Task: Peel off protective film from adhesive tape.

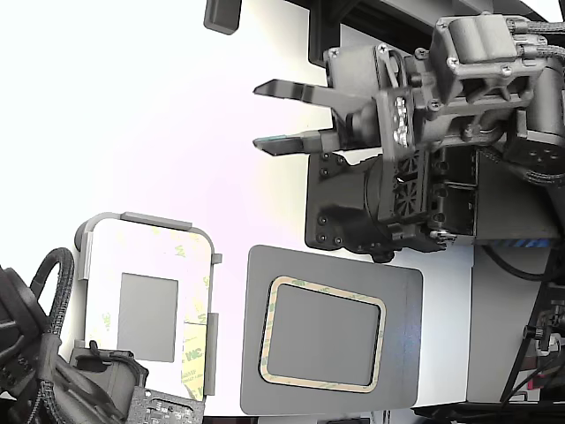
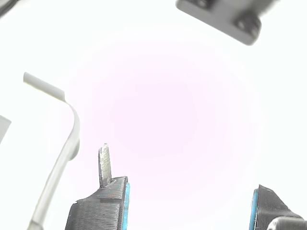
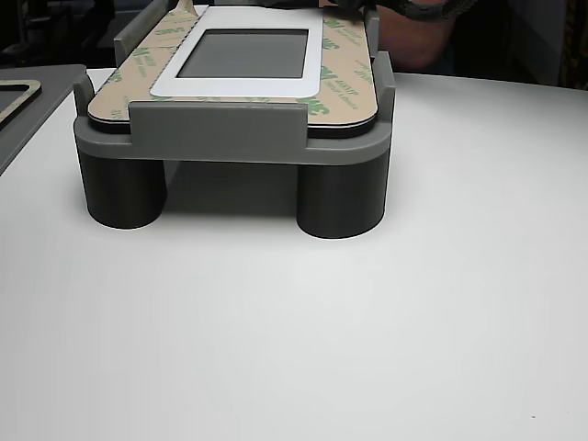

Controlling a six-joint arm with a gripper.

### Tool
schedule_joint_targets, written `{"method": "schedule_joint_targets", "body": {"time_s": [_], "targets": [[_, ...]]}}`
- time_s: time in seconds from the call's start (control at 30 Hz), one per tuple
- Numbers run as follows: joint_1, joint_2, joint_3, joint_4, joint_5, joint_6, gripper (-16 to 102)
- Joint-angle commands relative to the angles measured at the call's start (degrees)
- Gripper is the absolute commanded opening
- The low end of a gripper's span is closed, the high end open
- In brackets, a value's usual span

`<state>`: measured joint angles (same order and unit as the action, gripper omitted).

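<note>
My gripper (image 1: 269,115) hangs high over the white table with its jaws wide apart, holding nothing between them; it is far from the panel. In the wrist view the gripper (image 2: 187,201) shows two dark fingers with blue pads. A small pale sliver (image 2: 104,165) stands at one fingertip; I cannot tell what it is. The white panel with a grey centre (image 1: 146,305) lies in a grey fixture (image 3: 216,138). The adhesive tape (image 1: 205,291) edges it, also seen in the other view (image 3: 344,92). A cream film strip with green letters (image 1: 194,353) lies along the panel's edge on the exterior view's right.
A dark grey plate with a tan ring (image 1: 327,331) lies to the exterior view's right of the fixture. A second black arm with cables (image 1: 53,371) sits at the lower left corner. A black machine block (image 1: 388,203) stands behind the plate. The fixture's rim (image 2: 67,143) shows in the wrist view.
</note>
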<state>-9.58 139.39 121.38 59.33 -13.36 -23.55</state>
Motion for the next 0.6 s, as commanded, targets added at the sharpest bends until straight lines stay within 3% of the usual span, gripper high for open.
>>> {"method": "schedule_joint_targets", "body": {"time_s": [0.0, 0.27, 0.43, 0.57], "targets": [[-3.87, 9.05, 7.12, -2.11, 0.18, 22.41, 100], [-5.10, 29.97, 28.74, -4.48, 3.60, 26.46, 100], [-4.66, 29.97, 29.97, -4.39, 0.79, 23.64, 100], [-4.66, 29.97, 29.97, -4.48, 2.11, 24.61, 100]]}}
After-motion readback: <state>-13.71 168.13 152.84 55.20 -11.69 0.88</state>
